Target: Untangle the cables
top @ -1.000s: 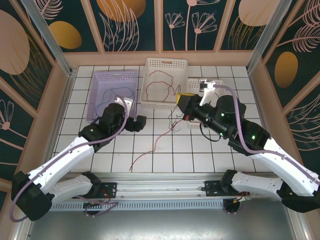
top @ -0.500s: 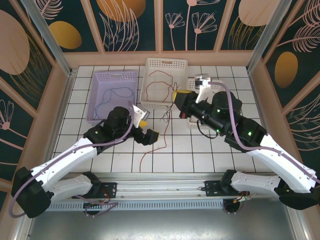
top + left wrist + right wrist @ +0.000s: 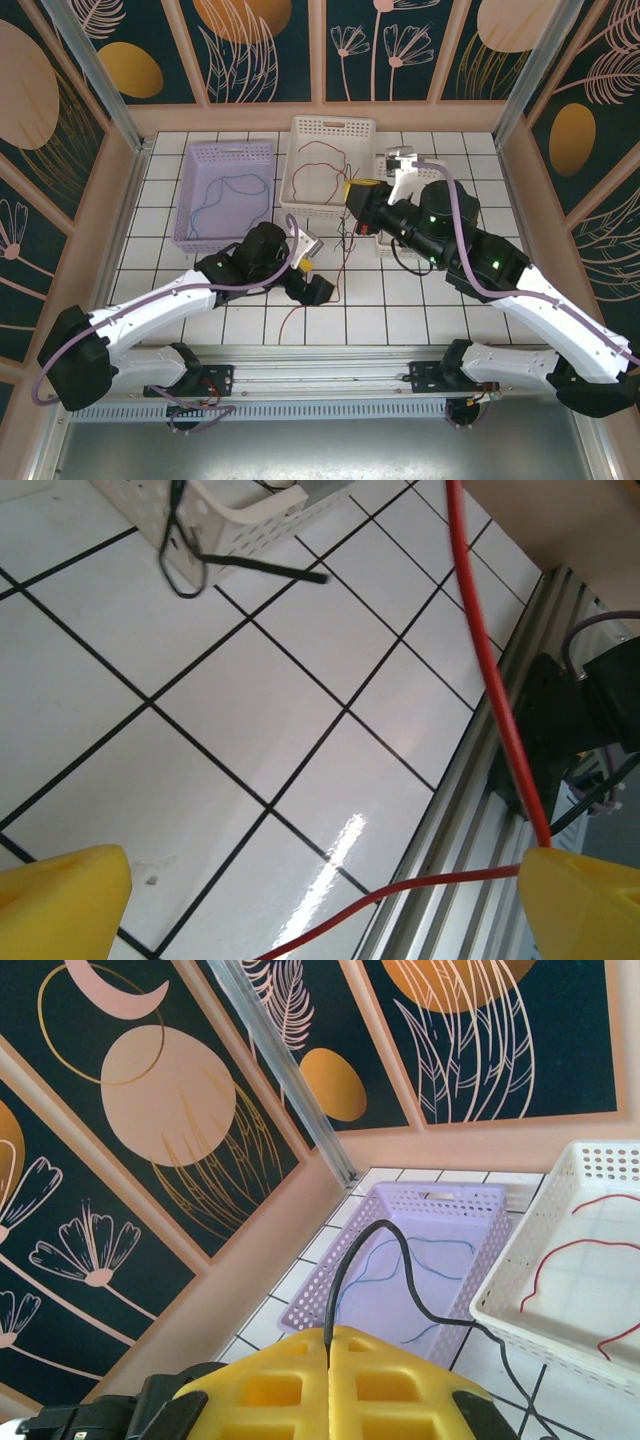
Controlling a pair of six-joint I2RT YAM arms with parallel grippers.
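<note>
Both sets of jaws have yellow tips. The left jaws are spread wide and hold nothing. Their two fingertips [image 3: 60, 900] sit far apart in the bottom corners of the left wrist view. The right jaws are pressed together and pinch the black cable [image 3: 329, 1315], which sticks up from between the pads [image 3: 270, 1390].

The surface [image 3: 400, 310] is made of white tiles with dark lines. The left arm [image 3: 150, 310] reaches over the near tiles to the middle. The right arm [image 3: 520, 290] reaches toward the far middle, and its jaws are by the near right corner of the big white basket [image 3: 335, 125].

That basket sits at the far side. A lilac basket [image 3: 200, 150] sits just beside it, on its left. A small white basket [image 3: 388, 248] is partly hidden under the right arm.

From the pinch, the black cable loops up and then drops to a dark tangle on the tiles near the big white basket. The loose red cable [image 3: 497, 700] runs from by that tangle over the tiles toward the near edge. In the left wrist view it comes down just beside one yellow fingertip, then bends across between the two. I cannot tell if it touches the fingertip.

A second red cable [image 3: 575, 1245] lies inside the big white basket. The blue cable [image 3: 232, 179] lies inside the lilac basket.
</note>
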